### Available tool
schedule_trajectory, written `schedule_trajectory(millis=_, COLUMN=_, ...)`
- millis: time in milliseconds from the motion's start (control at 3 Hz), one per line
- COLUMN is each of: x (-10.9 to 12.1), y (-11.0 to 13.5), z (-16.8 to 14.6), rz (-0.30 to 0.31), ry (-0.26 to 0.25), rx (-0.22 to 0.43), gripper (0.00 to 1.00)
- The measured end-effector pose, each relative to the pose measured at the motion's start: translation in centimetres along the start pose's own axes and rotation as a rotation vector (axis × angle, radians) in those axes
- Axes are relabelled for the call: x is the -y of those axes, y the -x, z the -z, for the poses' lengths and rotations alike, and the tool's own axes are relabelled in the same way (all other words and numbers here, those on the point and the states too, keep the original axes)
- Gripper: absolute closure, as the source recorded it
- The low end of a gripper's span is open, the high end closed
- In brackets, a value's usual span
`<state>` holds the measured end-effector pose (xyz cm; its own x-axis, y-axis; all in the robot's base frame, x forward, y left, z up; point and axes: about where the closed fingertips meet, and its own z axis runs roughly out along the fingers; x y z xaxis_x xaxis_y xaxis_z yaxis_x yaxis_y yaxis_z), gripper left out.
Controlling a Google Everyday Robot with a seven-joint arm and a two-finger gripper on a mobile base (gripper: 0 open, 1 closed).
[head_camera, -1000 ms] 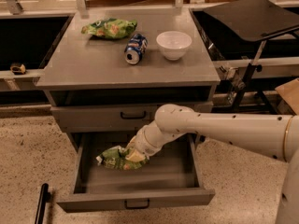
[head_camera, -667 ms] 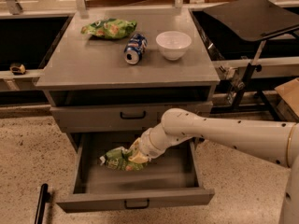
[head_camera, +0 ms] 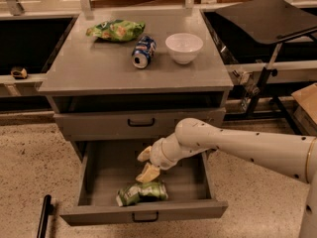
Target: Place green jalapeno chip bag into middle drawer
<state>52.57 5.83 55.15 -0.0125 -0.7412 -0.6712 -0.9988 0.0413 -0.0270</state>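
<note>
The green jalapeno chip bag (head_camera: 142, 192) lies flat on the floor of the open middle drawer (head_camera: 198, 182), close behind its front panel. My gripper (head_camera: 146, 163) hangs over the drawer just above and behind the bag, apart from it. Its two pale fingers (head_camera: 148, 173) are spread and hold nothing. My white arm reaches in from the right.
On the cabinet top are a darker green bag with yellow print (head_camera: 116, 29), a blue soda can (head_camera: 143, 51) on its side and a white bowl (head_camera: 184, 47). A closed drawer (head_camera: 141, 122) is above the open one. A black pole (head_camera: 43, 217) stands at lower left.
The gripper has let go of the chip bag. The bag now lies at the drawer's front, and the gripper is at about the same height with its fingers apart.
</note>
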Motion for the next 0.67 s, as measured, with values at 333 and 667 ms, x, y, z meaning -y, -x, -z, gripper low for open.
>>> schedule_trajectory(millis=333, x=0.0, y=0.0, z=0.0, rz=0.0, ry=0.0, rx=0.0, gripper=0.0)
schedule_trajectory(millis=667, x=0.0, y=0.0, z=-0.01, rz=0.0, ry=0.0, rx=0.0, gripper=0.0)
